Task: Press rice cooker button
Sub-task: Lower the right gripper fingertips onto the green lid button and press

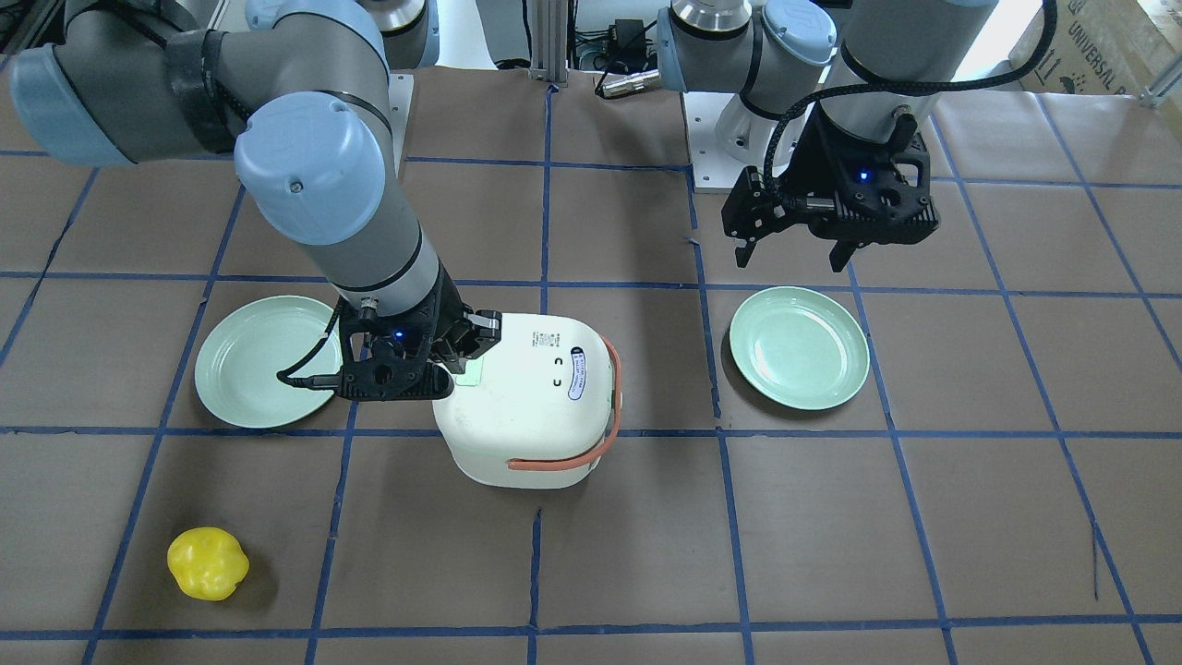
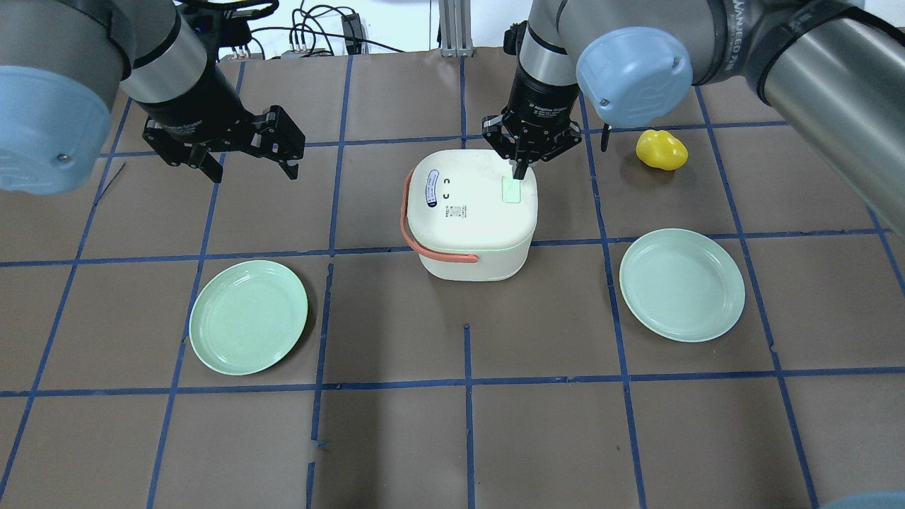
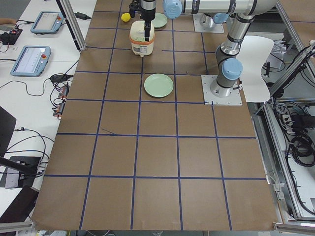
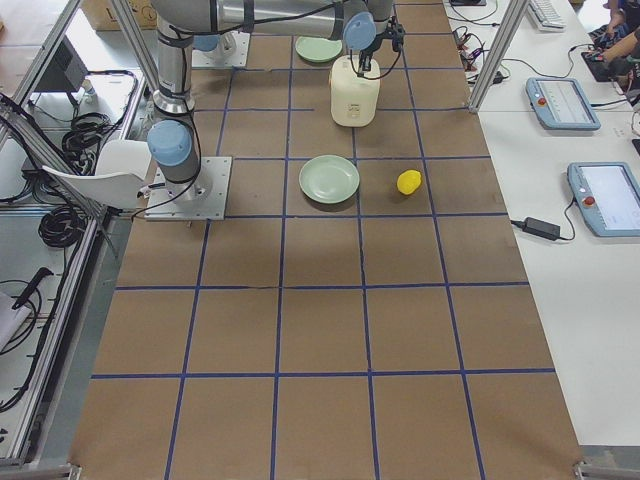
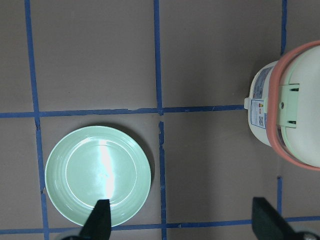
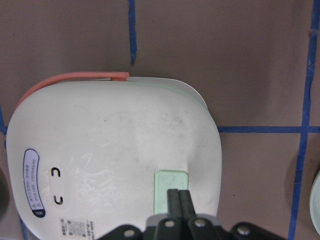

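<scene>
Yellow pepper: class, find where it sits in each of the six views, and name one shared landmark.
Front-facing: yellow pepper bottom left.
Overhead: yellow pepper upper right.
Exterior left: yellow pepper top, far end.
Exterior right: yellow pepper right of centre.
Left wrist: not in it.
Right wrist: not in it.
Landmark: white rice cooker, in all six views.

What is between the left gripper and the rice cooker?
Nothing: in the overhead view only bare brown table with blue tape lines separates the left gripper from the rice cooker.

A white, rounded rice cooker is set upright on the desk, its coral handle folded down; a pale green button is seen on its lid.
</scene>
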